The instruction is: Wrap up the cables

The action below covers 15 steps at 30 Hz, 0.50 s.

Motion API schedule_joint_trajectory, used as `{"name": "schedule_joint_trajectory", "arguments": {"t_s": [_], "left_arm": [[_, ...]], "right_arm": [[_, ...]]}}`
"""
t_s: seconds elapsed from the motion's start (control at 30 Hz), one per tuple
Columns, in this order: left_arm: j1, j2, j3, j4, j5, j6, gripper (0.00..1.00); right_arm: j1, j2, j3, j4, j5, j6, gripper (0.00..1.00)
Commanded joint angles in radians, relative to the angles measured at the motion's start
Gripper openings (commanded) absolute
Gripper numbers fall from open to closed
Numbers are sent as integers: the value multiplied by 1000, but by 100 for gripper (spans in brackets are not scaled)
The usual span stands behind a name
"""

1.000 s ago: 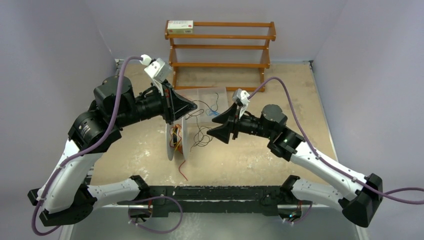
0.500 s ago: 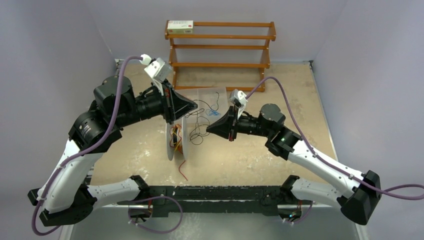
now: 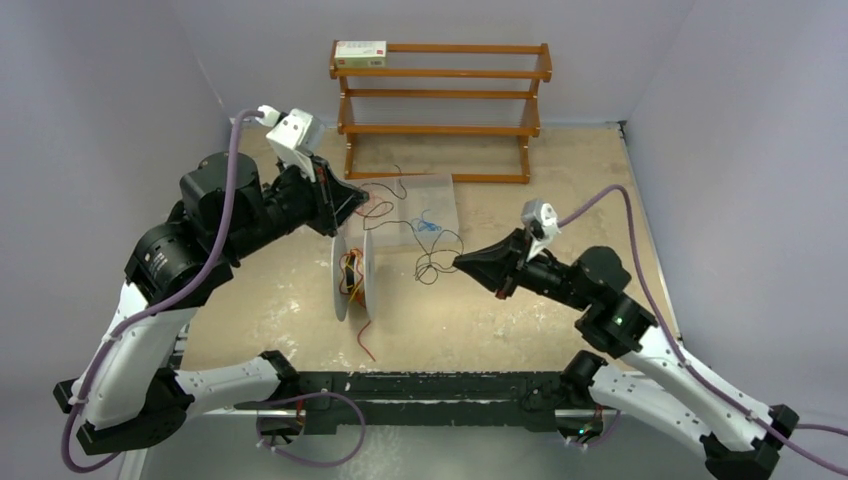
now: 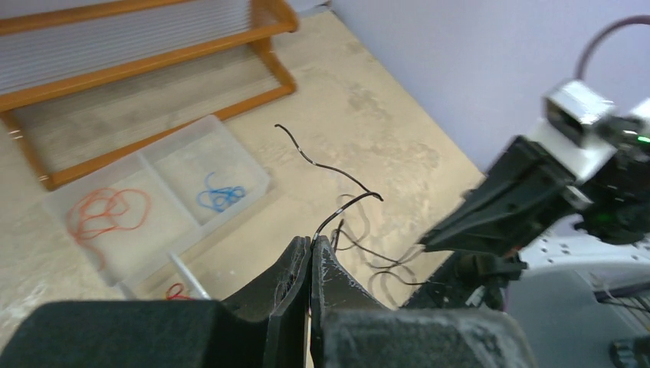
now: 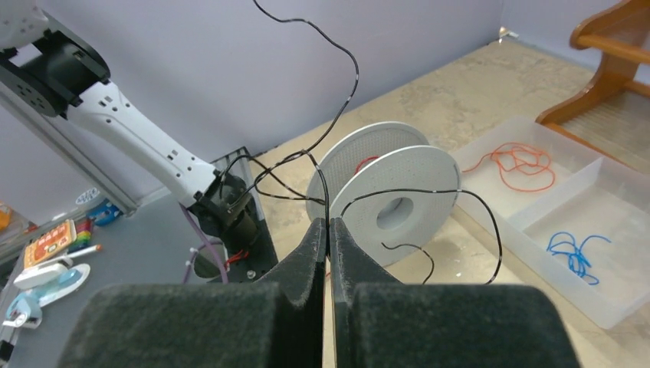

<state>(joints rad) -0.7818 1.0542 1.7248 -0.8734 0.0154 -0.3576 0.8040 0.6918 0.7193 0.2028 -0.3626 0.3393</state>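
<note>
A thin black cable (image 3: 432,262) hangs in loose loops between both grippers, above and to the right of the upright grey-white spool (image 3: 368,272). My left gripper (image 3: 357,199) is shut on one end of it, held over the spool's far side; in the left wrist view the black cable (image 4: 337,172) rises from the closed tips (image 4: 312,241). My right gripper (image 3: 459,263) is shut on the same cable (image 5: 349,84) at its tips (image 5: 328,222), right of the spool (image 5: 398,192). Orange and black wire (image 3: 350,270) sits between the spool's flanges.
A clear divided tray (image 3: 445,190) behind the spool holds an orange wire (image 3: 378,208) and a blue wire (image 3: 428,222). A wooden rack (image 3: 440,128) stands at the back with a small box (image 3: 360,52) on top. A red wire (image 3: 365,340) lies in front of the spool.
My right gripper shut on the black cable and drew back to the right, pulling it out. My left gripper shifted left and back, still shut on the cable.
</note>
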Motion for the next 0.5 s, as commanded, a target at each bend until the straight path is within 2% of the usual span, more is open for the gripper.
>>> {"name": "schedule_joint_trajectory", "arguments": {"t_s": [0.0, 0.47], "left_arm": [[-1, 10, 51, -54, -202, 32, 0], [-2, 17, 47, -120, -575, 15, 0]], "right_arm": [[0, -106, 3, -31, 83, -12, 0], [1, -285, 12, -133, 292, 16, 0]]}}
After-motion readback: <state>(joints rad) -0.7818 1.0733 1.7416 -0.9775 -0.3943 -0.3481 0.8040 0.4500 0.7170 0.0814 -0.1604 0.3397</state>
